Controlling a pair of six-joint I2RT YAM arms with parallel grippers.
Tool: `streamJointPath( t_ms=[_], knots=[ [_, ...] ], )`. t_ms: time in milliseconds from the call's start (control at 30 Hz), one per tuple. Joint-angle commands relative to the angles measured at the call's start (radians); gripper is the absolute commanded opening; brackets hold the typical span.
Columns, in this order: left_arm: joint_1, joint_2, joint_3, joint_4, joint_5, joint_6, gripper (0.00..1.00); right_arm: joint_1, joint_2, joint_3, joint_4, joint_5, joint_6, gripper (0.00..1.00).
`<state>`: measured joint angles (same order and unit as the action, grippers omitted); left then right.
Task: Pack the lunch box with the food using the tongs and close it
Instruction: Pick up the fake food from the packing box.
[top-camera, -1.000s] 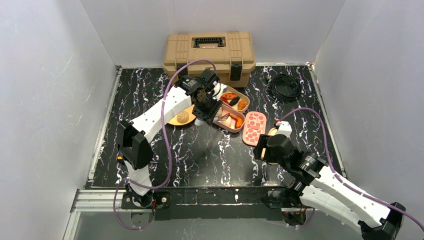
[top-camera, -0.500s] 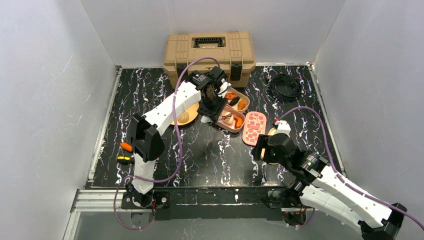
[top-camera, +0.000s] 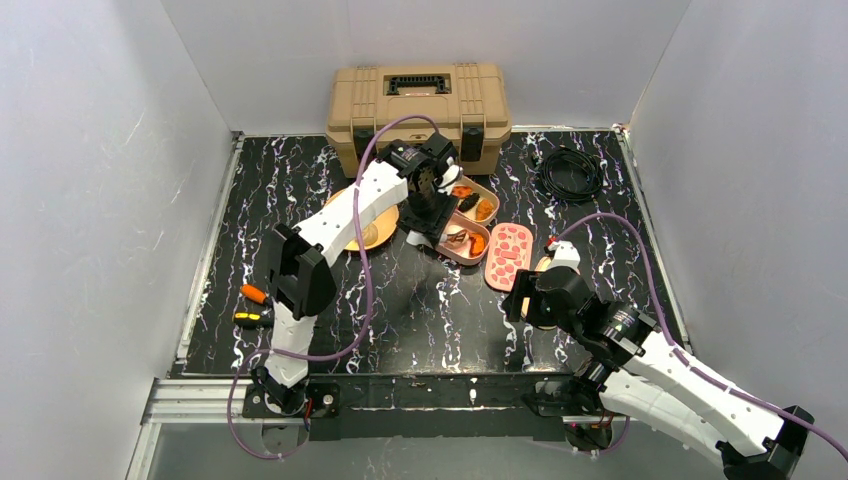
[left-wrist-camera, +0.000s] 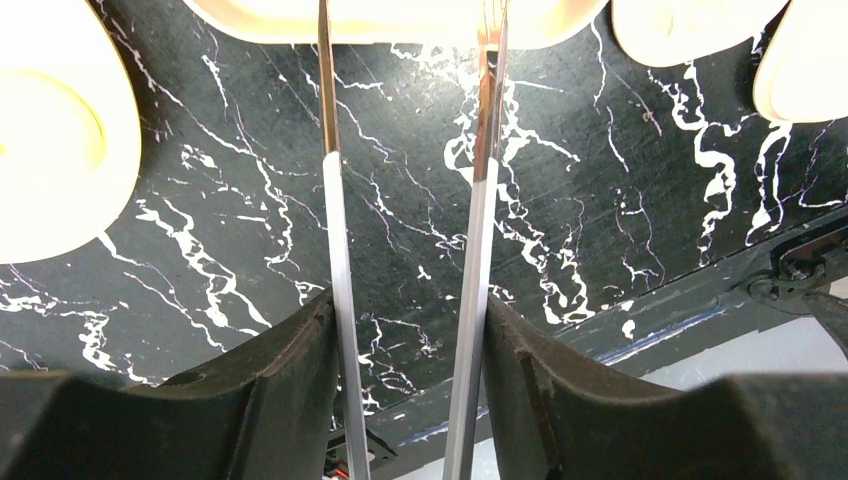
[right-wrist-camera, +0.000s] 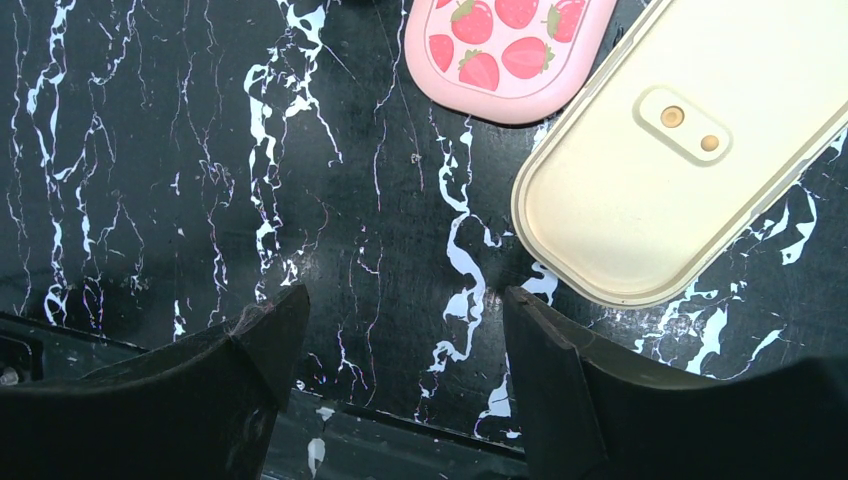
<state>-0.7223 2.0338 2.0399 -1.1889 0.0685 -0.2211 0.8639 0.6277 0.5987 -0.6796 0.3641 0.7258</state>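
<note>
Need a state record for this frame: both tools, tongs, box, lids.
left tool: closed on the tongs, over the lunch box
right tool: open, empty, above the table beside the lids
lunch box: open, two compartments, food in both
lids: pink strawberry lid and cream lid lying on the table next to each other
stage: packing; box not yet closed
</note>
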Motion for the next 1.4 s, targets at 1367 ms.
streamJointPath(
  t_ms=[1367],
  knots=[
    [0.016, -0.18, -0.017, 0.02, 0.02, 0.028, 0.11, -0.002, -0.034, 0.016, -0.019, 0.032, 0.018, 0.79]
  ],
)
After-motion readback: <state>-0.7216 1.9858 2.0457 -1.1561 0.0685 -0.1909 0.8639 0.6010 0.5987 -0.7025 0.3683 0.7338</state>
